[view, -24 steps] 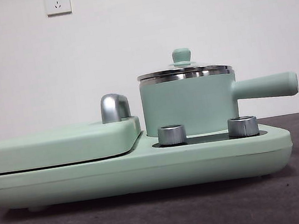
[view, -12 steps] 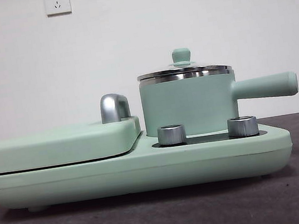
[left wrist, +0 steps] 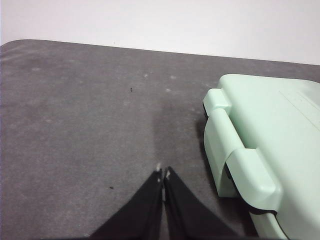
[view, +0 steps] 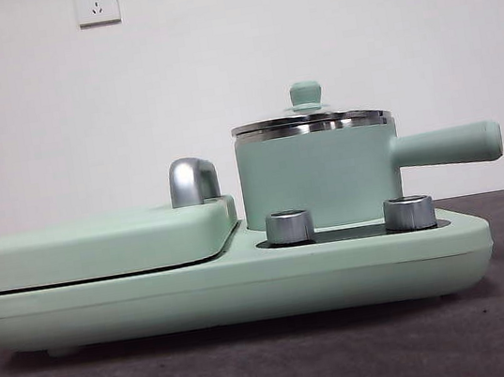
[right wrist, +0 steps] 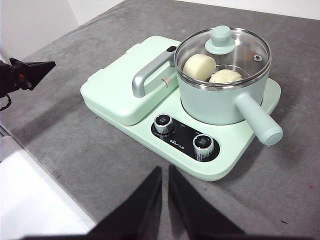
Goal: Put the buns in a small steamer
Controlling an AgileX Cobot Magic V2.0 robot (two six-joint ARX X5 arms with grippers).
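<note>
**Buns already in steamer, lid on — both arms parked**

Small steamer (right wrist: 222, 97) sits on the mint-green cooker base (right wrist: 150, 135), lid (right wrist: 223, 50) seated on the steel rim, green knob (right wrist: 220, 38) up. Through the glass: smooth bun (right wrist: 199, 65) and pleated bun (right wrist: 225, 76) side by side inside the pot, touching or nearly so. Front view shows the same steamer (view: 319, 177) closed, handle (view: 447, 146) sticking out to the side, two dials (view: 289, 226) in front, the flat griddle lid (view: 99, 244) shut beside it. No buns on the bench (right wrist: 90, 145).

Right gripper (right wrist: 165, 175) hangs above the bench in front of the cooker, well apart from it, jaws nearly together, nothing between them. Left gripper (left wrist: 163, 175) is low over bare bench (left wrist: 75, 125) just beside the cooker's hinge end (left wrist: 235, 150), jaws pressed together, empty. The left arm also shows as a dark tip at the edge of the right wrist view.

Judgement: task looks done; the step in hand is just rest or retreat. To do it well, keep both grippers clear of the long handle and the knob, since a knock could shift the lid. Lift away from the cooker, not across it. No regrasp needed unless the lid reads as unseated; from here it looks level.
</note>
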